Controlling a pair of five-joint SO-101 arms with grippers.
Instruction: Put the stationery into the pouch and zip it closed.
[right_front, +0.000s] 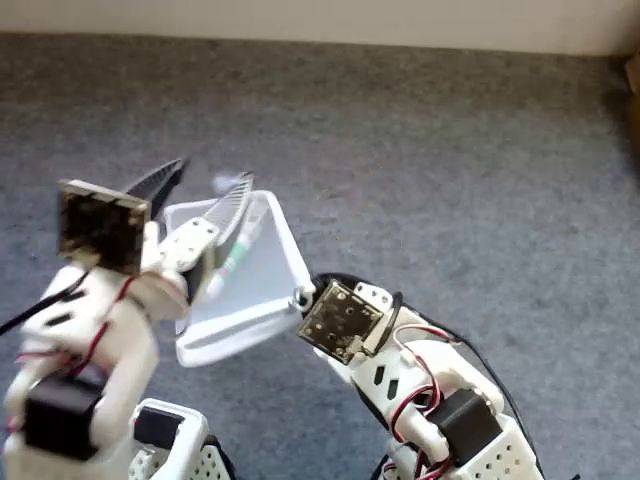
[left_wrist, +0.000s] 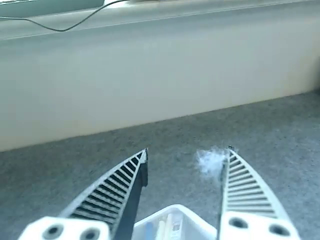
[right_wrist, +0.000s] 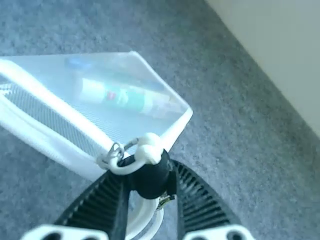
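Two robot arms sit side by side at the near edge of a grey, carpet-like table (right_front: 450, 150). A see-through white pouch (right_front: 255, 285) is held up off the table, left of the table's middle, nearer the arms' edge than the far one. Inside it is stationery: a white-and-green stick (right_wrist: 125, 96), pen-like, and a blue item (right_wrist: 77, 62) beside it, too blurred to name.

L gripper (right_front: 212, 178) hangs over the pouch's far end, jaws spread wide w/ nothing betw. them. Its ribbed fingers (left_wrist: 122, 182) point toward the table's far edge. Just past the pouch, a small tuft of white fluff (left_wrist: 210, 160) lies on the table, close by one fingertip.

R gripper (right_wrist: 150, 172) is at the pouch corner nearest the table's middle. Its jaws are pinched tight on the zip pull (right_wrist: 145, 150), a white tab w/ a black piece under it, joined by a small metal ring to the pouch's edge. Can't tell how far the zip is drawn along that edge.
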